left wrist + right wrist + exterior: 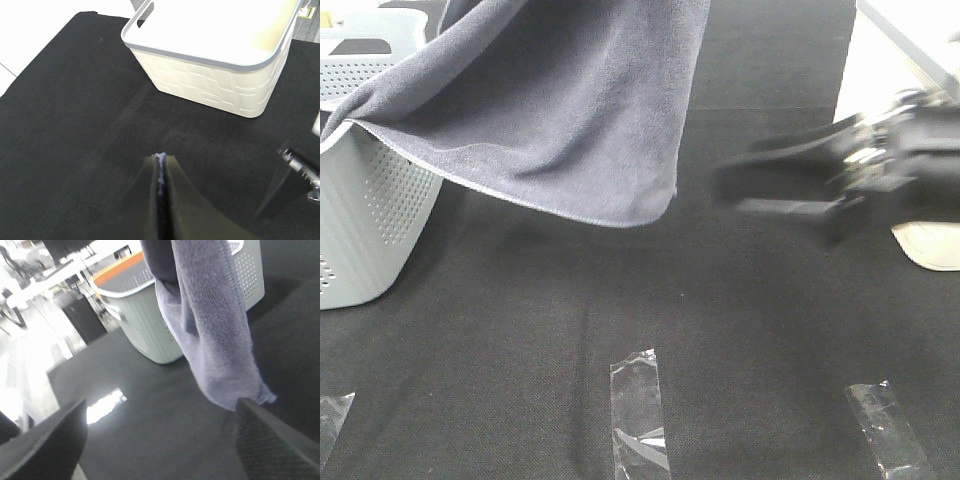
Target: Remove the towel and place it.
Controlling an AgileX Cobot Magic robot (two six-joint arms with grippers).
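Note:
The greyish-lavender towel (580, 110) hangs from above the top of the exterior view, one end still draped over the grey basket (370, 220). Its lower hem hangs clear above the black table. My left gripper (160, 159) is shut on a thin edge of the towel (160, 175); the gripper itself is out of the exterior view. My right gripper (730, 190) is blurred and open to the right of the towel's hanging corner. In the right wrist view the gripper (160, 407) is open, with the towel (215, 340) hanging just ahead of its fingers.
The perforated grey basket (145, 325) stands at the table's left. A white basket (210, 85) stands at the right, its corner showing in the exterior view (930, 245). Strips of clear tape (640, 410) lie along the front of the black table (520, 330).

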